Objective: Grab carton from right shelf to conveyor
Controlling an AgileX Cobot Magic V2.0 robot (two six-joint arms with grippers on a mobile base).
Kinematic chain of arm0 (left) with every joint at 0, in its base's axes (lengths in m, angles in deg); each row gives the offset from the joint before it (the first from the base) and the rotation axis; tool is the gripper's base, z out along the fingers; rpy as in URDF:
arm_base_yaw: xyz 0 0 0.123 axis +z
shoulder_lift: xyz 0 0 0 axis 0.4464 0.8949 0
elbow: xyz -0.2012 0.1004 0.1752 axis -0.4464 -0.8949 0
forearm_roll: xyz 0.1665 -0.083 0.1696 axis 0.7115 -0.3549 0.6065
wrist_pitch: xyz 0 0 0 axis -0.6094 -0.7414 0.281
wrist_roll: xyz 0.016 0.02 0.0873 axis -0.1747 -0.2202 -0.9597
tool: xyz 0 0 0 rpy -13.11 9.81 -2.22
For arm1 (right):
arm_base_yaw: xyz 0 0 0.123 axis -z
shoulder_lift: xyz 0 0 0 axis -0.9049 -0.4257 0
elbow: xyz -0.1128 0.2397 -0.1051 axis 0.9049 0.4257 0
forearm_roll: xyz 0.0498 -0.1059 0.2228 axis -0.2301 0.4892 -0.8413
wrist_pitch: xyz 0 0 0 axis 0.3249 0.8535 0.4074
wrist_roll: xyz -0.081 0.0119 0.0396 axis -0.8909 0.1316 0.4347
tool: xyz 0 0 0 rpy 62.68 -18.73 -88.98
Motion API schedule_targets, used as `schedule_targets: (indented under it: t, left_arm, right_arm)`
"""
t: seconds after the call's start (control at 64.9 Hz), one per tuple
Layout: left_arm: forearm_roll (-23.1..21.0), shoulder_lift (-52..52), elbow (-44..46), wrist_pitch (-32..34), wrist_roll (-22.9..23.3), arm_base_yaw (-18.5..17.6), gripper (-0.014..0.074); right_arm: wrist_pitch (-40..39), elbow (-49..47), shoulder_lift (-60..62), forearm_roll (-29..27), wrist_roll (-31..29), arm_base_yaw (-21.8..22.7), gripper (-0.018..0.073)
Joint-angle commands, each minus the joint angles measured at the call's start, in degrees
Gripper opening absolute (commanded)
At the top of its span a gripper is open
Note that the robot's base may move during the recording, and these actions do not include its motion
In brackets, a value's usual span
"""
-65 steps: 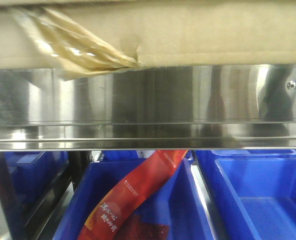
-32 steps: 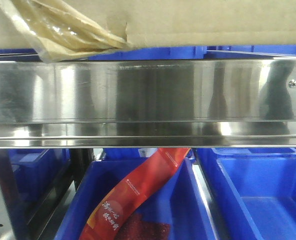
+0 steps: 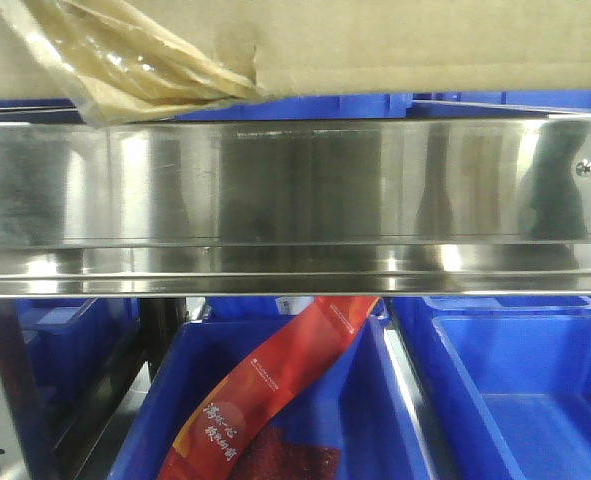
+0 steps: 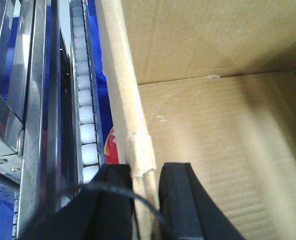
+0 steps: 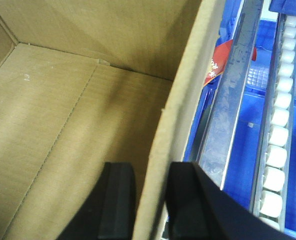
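The brown carton [image 3: 405, 45] fills the top of the front view, its underside just above the steel shelf rail [image 3: 295, 190], with torn tape [image 3: 125, 60] hanging at its left. My left gripper [image 4: 145, 200] is shut on the carton's left wall [image 4: 120, 90], one finger inside and one outside. My right gripper [image 5: 153, 200] is shut on the carton's right wall [image 5: 180, 95] in the same way. Both wrist views show the carton's empty inside [image 4: 213, 130] [image 5: 62, 115].
Blue bins [image 3: 515, 390] sit on the level below the rail; one holds a red packet [image 3: 275, 385]. White roller tracks [image 4: 85, 100] [image 5: 278, 125] and steel frames run beside the carton on both sides.
The carton has risen off the shelf rail; blue bins now show in the gap beneath it. In the last half second it barely moved.
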Motion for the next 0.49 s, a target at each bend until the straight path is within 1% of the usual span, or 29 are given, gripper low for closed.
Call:
schedule_targets:
  t: [0.0, 0.478]
  left_arm:
    - [-0.8, -0.6, 0.1, 1.5, -0.5, -0.3, -0.0008]
    - [-0.8, -0.6, 0.1, 1.5, -0.5, -0.3, -0.0008]
  right_arm:
    - [-2.5, -0.4, 1.2, -1.2, -1.8, -0.4, -0.0067]
    - [-2.5, -0.4, 1.2, -1.2, -1.8, -0.4, -0.0067]
